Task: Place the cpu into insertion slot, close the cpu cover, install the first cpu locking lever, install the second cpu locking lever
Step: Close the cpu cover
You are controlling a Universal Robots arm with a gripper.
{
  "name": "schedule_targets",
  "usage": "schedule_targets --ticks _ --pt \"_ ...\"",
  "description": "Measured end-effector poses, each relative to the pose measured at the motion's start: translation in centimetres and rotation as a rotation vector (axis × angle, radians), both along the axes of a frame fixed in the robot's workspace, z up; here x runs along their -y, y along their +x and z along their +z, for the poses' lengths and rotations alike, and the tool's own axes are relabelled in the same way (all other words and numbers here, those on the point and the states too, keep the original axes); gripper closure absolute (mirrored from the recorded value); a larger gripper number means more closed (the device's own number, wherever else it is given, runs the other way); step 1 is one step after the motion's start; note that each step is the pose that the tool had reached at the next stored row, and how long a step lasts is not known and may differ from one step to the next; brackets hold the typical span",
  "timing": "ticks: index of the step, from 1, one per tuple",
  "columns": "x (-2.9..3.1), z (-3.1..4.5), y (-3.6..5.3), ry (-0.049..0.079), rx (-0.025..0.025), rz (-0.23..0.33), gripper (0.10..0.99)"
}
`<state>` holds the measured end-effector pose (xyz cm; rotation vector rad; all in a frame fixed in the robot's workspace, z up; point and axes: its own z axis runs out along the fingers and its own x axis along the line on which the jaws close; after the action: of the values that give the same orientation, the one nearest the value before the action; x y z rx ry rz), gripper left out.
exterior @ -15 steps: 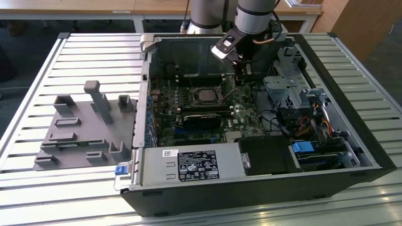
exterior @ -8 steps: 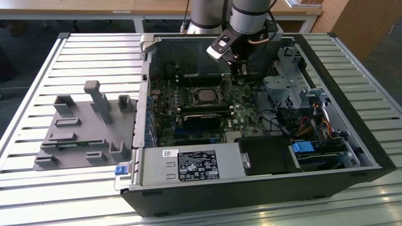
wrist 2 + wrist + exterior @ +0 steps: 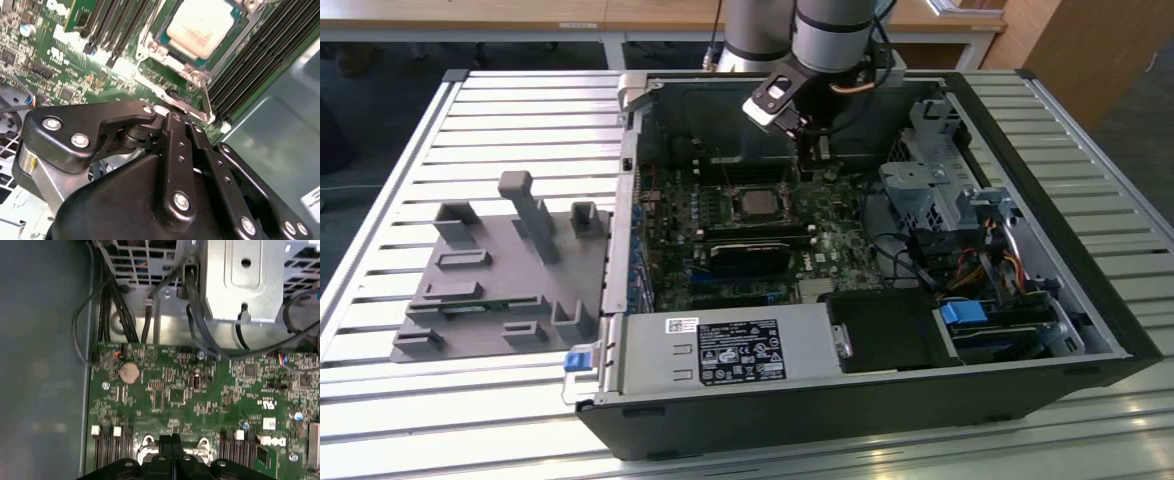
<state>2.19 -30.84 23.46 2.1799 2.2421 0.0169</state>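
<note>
Cpu point(image 3: 757, 203) lies in its socket at the middle of the exterior view, the cpu cover point(image 3: 186, 70) framing it, while the gripper point(image 3: 815, 165), fingers pressed together probably for pushing, hangs just above-right.

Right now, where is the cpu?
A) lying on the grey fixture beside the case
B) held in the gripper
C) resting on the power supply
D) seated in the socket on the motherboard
D: in the second wrist view the cpu lies flat in its socket on the motherboard, apart from the gripper, which is just beside the socket.
</note>
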Motion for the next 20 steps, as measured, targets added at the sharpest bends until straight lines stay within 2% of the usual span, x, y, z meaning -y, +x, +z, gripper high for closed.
schedule_targets --ticks 20 --pt "-0.09 -0.15 -3.30 0.000 0.0000 0.000 0.965"
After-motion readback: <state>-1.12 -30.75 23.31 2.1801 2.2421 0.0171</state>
